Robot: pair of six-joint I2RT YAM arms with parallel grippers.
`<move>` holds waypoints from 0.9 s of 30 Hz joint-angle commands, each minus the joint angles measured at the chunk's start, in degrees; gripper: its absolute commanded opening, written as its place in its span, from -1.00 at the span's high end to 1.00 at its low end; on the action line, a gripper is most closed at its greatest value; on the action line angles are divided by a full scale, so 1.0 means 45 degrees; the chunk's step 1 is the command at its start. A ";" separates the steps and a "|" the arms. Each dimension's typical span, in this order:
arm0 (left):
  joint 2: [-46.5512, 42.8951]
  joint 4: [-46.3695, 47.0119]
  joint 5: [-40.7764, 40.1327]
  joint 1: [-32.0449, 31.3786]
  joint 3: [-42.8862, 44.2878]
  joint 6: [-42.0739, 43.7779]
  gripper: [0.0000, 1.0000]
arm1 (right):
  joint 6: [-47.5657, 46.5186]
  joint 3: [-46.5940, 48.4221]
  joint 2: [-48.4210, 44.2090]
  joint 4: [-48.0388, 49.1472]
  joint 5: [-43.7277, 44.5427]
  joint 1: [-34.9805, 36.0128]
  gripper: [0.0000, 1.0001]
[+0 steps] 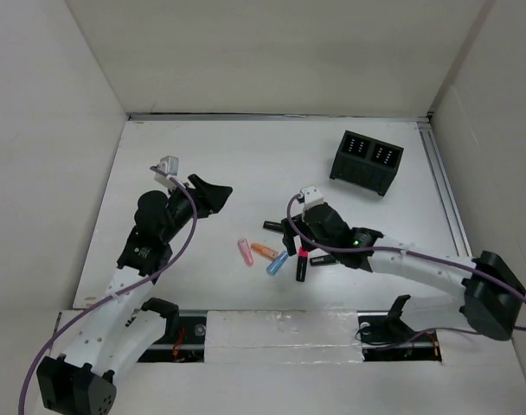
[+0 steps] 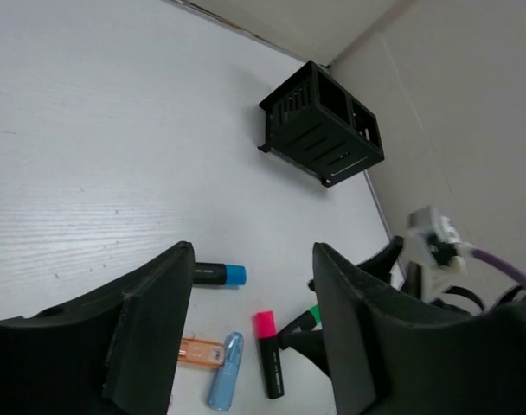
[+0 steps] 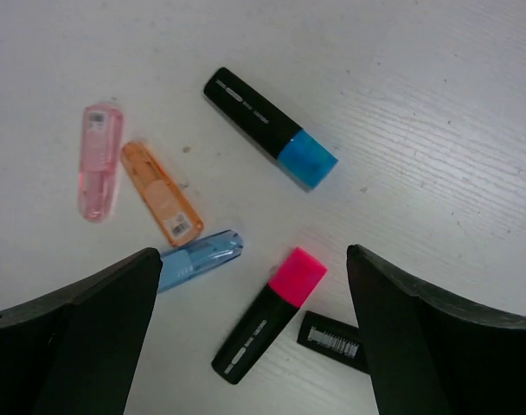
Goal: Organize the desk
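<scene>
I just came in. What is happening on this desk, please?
Two robot arms work at a white desk. The right end effector hovers open and empty over the pink highlighter, with the blue highlighter lying nearby. The left end effector, also open and empty, hangs off to the left. The black box stands apart at the far right.

Open bench (image 1: 211,156) stretches across the far left. Scattered highlighters (image 3: 270,316) clutter the middle; a black box (image 1: 367,162) stands far right.

Bright even overhead light, soft shadows, sharp focus.
</scene>
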 commanded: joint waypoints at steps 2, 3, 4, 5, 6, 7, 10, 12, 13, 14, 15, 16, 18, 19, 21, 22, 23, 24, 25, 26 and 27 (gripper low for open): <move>0.0053 0.0753 0.0416 0.0069 -0.0018 -0.0089 -0.13 | -0.0792 0.1252 0.1608 0.0620 -0.1024 -0.0894 -0.88; 0.0092 0.0909 0.0551 0.0069 -0.0096 -0.0109 -0.17 | -0.0832 0.1389 0.2191 0.0680 -0.1318 -0.1128 -0.89; 0.0092 0.1142 0.0630 0.0069 -0.0233 -0.0167 -0.21 | -0.0832 0.1719 0.2449 0.0681 -0.1630 -0.1536 -0.89; 0.0111 0.1241 0.0708 0.0069 -0.0292 -0.0207 -0.21 | -0.0832 0.1857 0.2664 0.0758 -0.2213 -0.1695 -0.90; 0.0170 0.1358 0.0786 0.0069 -0.0370 -0.0246 -0.22 | -0.0832 0.1936 0.3072 0.0855 -0.2490 -0.1813 -0.90; 0.0170 0.1534 0.0787 0.0069 -0.0487 -0.0285 -0.22 | -0.0929 0.1995 0.3231 0.0934 -0.2628 -0.1814 -0.90; 0.0092 0.1943 0.0767 0.0069 -0.0818 -0.0305 -0.21 | -0.1162 0.2307 0.3835 0.0818 -0.2668 -0.1931 -0.91; 0.0111 0.2179 0.0845 0.0069 -0.0937 -0.0363 -0.23 | -0.1320 0.2561 0.4110 0.0584 -0.2746 -0.1931 -0.93; 0.0131 0.2296 0.0865 0.0069 -0.0976 -0.0402 -0.23 | -0.1417 0.2639 0.4227 0.0544 -0.2766 -0.2047 -0.93; 0.0170 0.2316 0.0884 0.0069 -0.0976 -0.0364 -0.23 | -0.1418 0.2698 0.4460 0.0486 -0.2766 -0.2048 -0.95; 0.0209 0.2317 0.0807 0.0069 -0.0957 -0.0363 -0.23 | -0.1418 0.2795 0.4579 0.0485 -0.2805 -0.2048 -0.96; 0.0248 0.2278 0.0806 0.0069 -0.0937 -0.0344 -0.23 | -0.1476 0.2874 0.4735 0.0427 -0.2844 -0.2048 -0.97; 0.0171 0.2317 0.0728 0.0069 -0.0956 -0.0324 -0.23 | -0.1574 0.3088 0.5435 0.0291 -0.2999 -0.2165 -1.00; 0.0170 0.2355 0.0728 0.0069 -0.0976 -0.0324 -0.23 | -0.1574 0.3186 0.5439 0.0290 -0.3000 -0.2165 -1.00; 0.0170 0.2317 0.0651 0.0069 -0.0957 -0.0325 -0.23 | -0.1594 0.3284 0.6023 0.0270 -0.2962 -0.2165 -1.00; 0.0209 0.2297 0.0611 0.0069 -0.0976 -0.0344 -0.24 | -0.1459 0.3342 0.6199 0.0328 -0.2864 -0.2165 -1.00; 0.0287 0.2258 0.0553 0.0069 -0.0957 -0.0344 -0.25 | -0.1399 0.3401 0.6375 0.0406 -0.2651 -0.2165 -1.00; 0.0365 0.2200 0.0514 0.0069 -0.0937 -0.0344 -0.25 | -0.1360 0.3440 0.6667 0.0504 -0.2571 -0.2165 -1.00; 0.0424 0.2122 0.0513 0.0069 -0.0879 -0.0344 -0.25 | -0.1321 0.3518 0.6805 0.0601 -0.2551 -0.2049 -1.00; 0.0482 0.2102 0.0533 0.0069 -0.0859 -0.0363 -0.25 | -0.1320 0.3616 0.6961 0.0699 -0.2648 -0.2048 -0.99; 0.0579 0.2082 0.0533 0.0069 -0.0840 -0.0363 -0.25 | -0.1301 0.3713 0.7117 0.0661 -0.2745 -0.1913 -0.96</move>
